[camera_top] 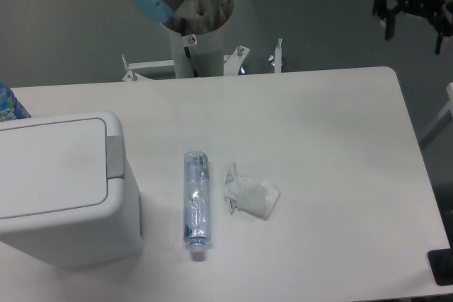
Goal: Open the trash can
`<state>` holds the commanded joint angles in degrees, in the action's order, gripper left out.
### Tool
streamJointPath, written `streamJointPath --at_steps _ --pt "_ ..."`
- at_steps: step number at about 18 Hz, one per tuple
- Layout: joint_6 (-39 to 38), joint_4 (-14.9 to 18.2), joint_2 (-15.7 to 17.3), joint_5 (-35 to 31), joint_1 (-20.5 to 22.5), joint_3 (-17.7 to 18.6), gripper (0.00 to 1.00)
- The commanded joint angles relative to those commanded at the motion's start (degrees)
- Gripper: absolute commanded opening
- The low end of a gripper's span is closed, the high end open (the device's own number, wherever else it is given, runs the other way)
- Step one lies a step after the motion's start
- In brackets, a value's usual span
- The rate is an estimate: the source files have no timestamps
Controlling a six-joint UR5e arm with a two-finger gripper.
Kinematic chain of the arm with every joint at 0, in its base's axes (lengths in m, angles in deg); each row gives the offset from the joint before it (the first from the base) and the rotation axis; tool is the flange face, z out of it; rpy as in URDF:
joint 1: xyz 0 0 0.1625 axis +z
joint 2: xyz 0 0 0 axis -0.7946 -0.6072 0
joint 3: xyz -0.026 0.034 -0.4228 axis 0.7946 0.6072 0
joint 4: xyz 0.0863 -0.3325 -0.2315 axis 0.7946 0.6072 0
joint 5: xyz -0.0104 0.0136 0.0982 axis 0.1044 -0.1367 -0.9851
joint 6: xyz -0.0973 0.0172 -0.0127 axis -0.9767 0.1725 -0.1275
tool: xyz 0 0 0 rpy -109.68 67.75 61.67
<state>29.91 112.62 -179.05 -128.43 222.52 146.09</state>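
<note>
Trash can [60,192]: large, white, box-shaped with rounded corners; stands at the left edge of the table, partly cut off by the picture's left side.
Lid [49,166]: flat, white, lying closed on the trash can.
Push tab [115,155]: grey strip on the right rim of the trash can, facing the middle of the table.
Gripper [414,22]: black, two fingers pointing down, blue light above; hangs at the top right, beyond the far right corner of the table; fingers spread apart, nothing between them; well apart from the trash can.
Arm base [190,5]: grey column with a light-blue cap, mounted behind the far edge of the table, left of centre.
Table [333,146]: white top with rounded far right corner.
Bottle [197,203]: clear plastic, lying on its side near the middle, cap toward the near edge; just right of the trash can, not touching it.
Wrapper [250,194]: crumpled clear and white plastic, just beside the bottle on its right.
Blue item [10,105]: only partly seen at the left edge, behind the trash can; too little visible to name.
Dark item [442,266]: black corner at the lower right edge, cut off by the frame.
</note>
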Motion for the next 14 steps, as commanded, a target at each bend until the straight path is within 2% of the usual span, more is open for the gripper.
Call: streamJointPath --at_steps 3,5,10,14 --pt "-21.2 -1.3 -0.4 0.1 -4.7 -0.3 1.0" --pt "-31.8 -3.3 -1.0 0.1 -7.6 -0.3 1.0" --pt "-47.7 -4.0 -1.0 0.4 -12.5 -0.7 1.0" --pt "-60.7 -3.7 -1.1 1.4 -18.2 -1.4 1.0"
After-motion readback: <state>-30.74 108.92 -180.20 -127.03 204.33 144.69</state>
